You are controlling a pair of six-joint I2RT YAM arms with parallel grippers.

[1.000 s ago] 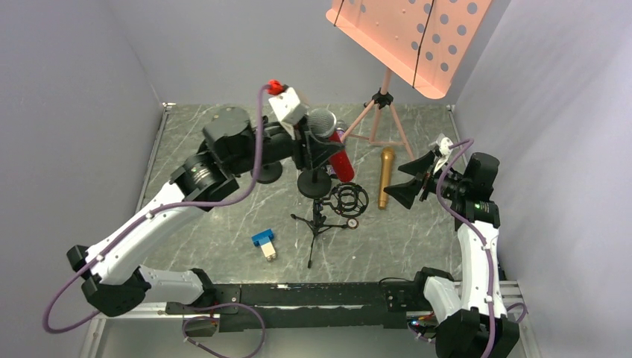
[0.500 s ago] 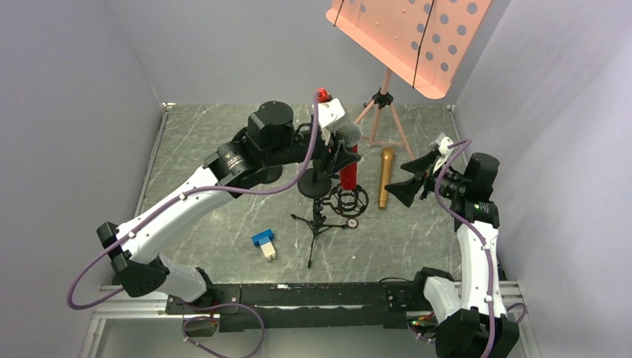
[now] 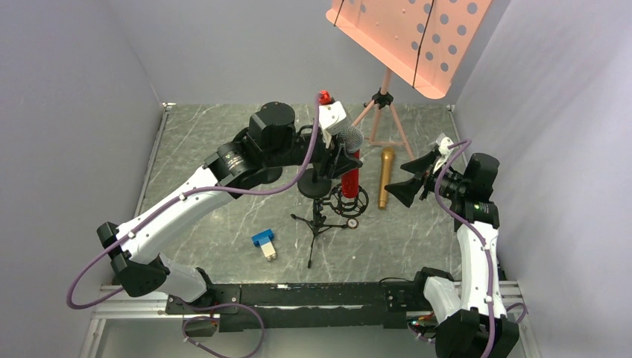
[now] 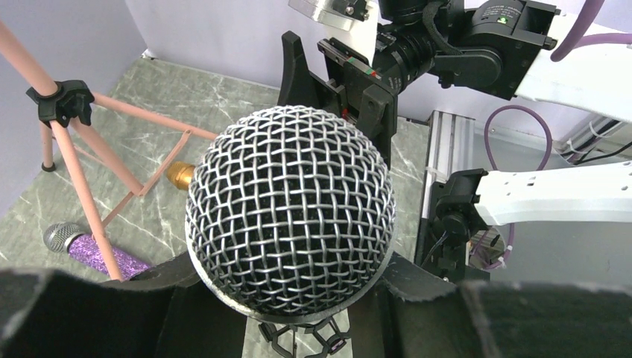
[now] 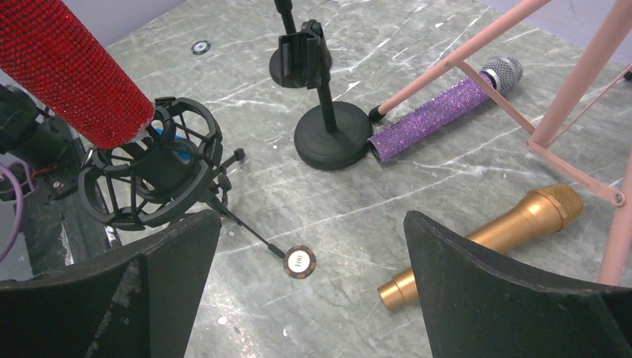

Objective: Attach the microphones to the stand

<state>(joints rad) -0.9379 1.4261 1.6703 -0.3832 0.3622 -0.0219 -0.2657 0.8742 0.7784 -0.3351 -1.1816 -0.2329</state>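
My left gripper (image 3: 337,153) is shut on the glittery red microphone (image 3: 349,179) and holds it upright, mesh head (image 4: 291,209) up. The microphone's lower end (image 5: 71,71) sits at the ring of the black shock mount (image 5: 153,175) on the small tripod stand (image 3: 319,224); I cannot tell whether it is inside. The purple microphone (image 5: 440,104) lies by the pink tripod's foot. The gold microphone (image 3: 385,176) lies flat to the right of the mount. My right gripper (image 3: 412,179) is open and empty, hovering beside the gold microphone (image 5: 484,242).
A pink music stand (image 3: 381,104) with a perforated desk (image 3: 410,37) stands at the back. Two black round-base clip stands (image 5: 332,138) (image 5: 302,56) stand behind the shock mount. A blue-and-white block (image 3: 264,244) lies front left. A small round tag (image 5: 299,262) lies on the table.
My left arm swung right with the red microphone, brought it upright over the shock mount, then lowered it slightly. The right arm has not moved.
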